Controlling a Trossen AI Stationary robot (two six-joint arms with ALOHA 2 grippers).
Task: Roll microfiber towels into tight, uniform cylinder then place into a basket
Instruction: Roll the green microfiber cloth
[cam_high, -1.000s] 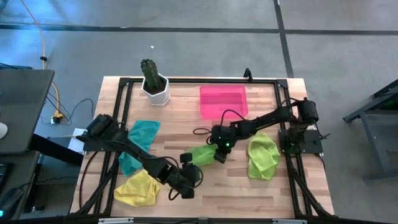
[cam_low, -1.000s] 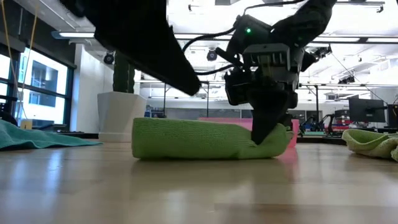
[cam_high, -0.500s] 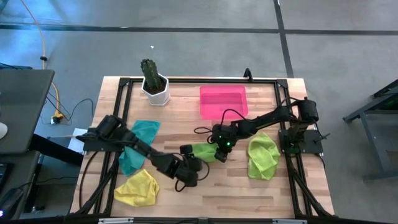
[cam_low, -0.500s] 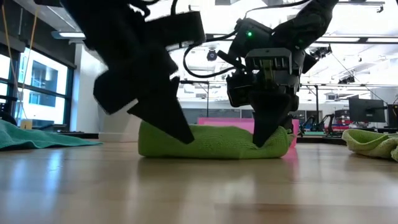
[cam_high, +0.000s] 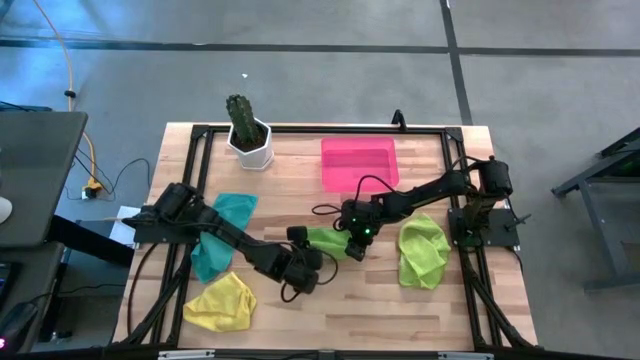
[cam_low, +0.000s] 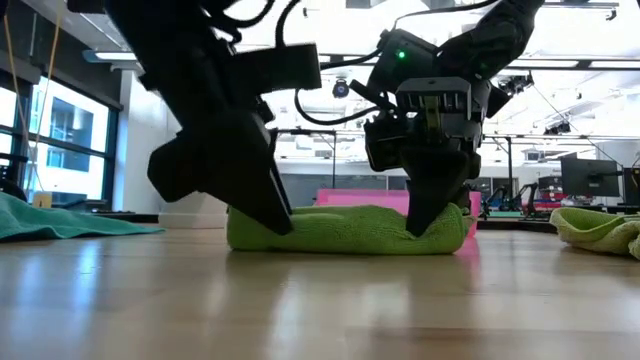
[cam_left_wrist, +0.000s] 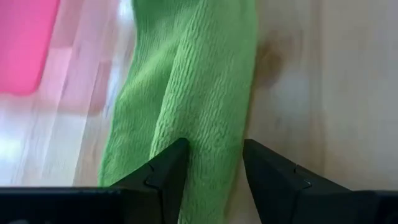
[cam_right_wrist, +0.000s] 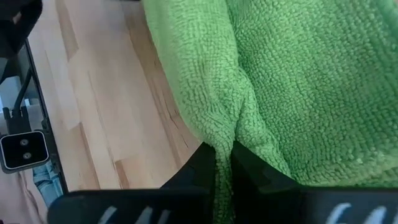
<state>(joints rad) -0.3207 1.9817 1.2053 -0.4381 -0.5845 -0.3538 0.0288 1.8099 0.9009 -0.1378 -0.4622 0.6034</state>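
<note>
A lime green towel (cam_high: 328, 242) lies rolled into a low log (cam_low: 350, 228) on the table's middle. My right gripper (cam_high: 351, 248) is shut on its right end. My left gripper (cam_high: 310, 254) stands open over its left end (cam_low: 245, 228), fingers slanting down, with the roll running between them (cam_left_wrist: 211, 168). The pink basket (cam_high: 359, 163) sits at the far side, nothing in it. Lying loose are a teal towel (cam_high: 222, 228) at the left, a yellow towel (cam_high: 222, 302) near left, and a second lime towel (cam_high: 422, 250) at the right. My left gripper straddles the roll's left end (cam_left_wrist: 210, 140), coming slanting down from the table's near left. One finger (cam_left_wrist: 163, 171) rests on the cloth; the other (cam_left_wrist: 268, 177) stands at the roll's edge. The roll lies flat on the table. My right gripper pinches a raised fold of the towel (cam_right_wrist: 231, 134) at the roll's right end between its two shut fingers. The fingers slant down from the table's right (cam_low: 428, 212). The roll stays on the table, bunched up slightly at the pinch.
A white pot with a cactus (cam_high: 248, 135) stands at the far left. A black frame (cam_high: 200, 130) runs round the tabletop's edges. Bare wood (cam_high: 360, 310) stretches along the near edge.
My left gripper has moved from the near side toward the far side, sunk and tipped down onto the roll's left end. That end has been nudged a little toward the right. My right gripper has kept its hold.
</note>
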